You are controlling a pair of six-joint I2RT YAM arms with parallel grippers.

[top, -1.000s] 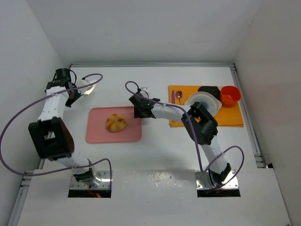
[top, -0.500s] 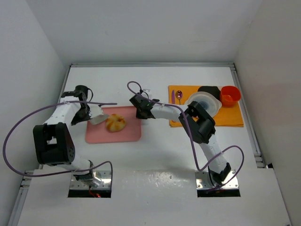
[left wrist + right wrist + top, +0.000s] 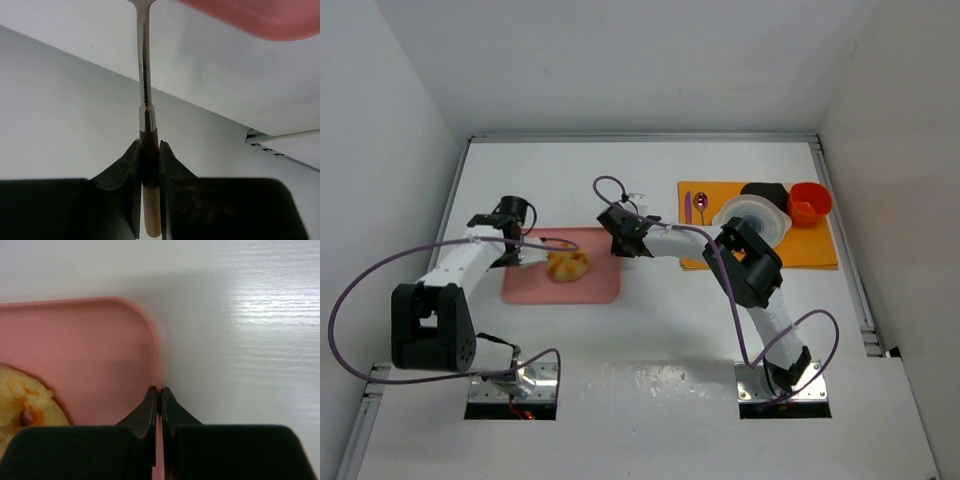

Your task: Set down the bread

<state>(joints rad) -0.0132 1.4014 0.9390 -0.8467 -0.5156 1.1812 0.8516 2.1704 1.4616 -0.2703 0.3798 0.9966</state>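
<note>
the utensil shaft (image 3: 144,65) is polished metal, its handle (image 3: 151,215) matt wood. the pink board (image 3: 90,355) looks smooth, matt plastic; the bread (image 3: 22,400) rough-crusted; the table (image 3: 240,330) glossy.

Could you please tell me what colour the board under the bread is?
The board is salmon pink, clearest in the top external view.

swung the left gripper (image 3: 148,147) in from the far-left corner, bringing its clamped utensil (image 3: 144,75) to the bread's (image 3: 566,263) left side.
</note>
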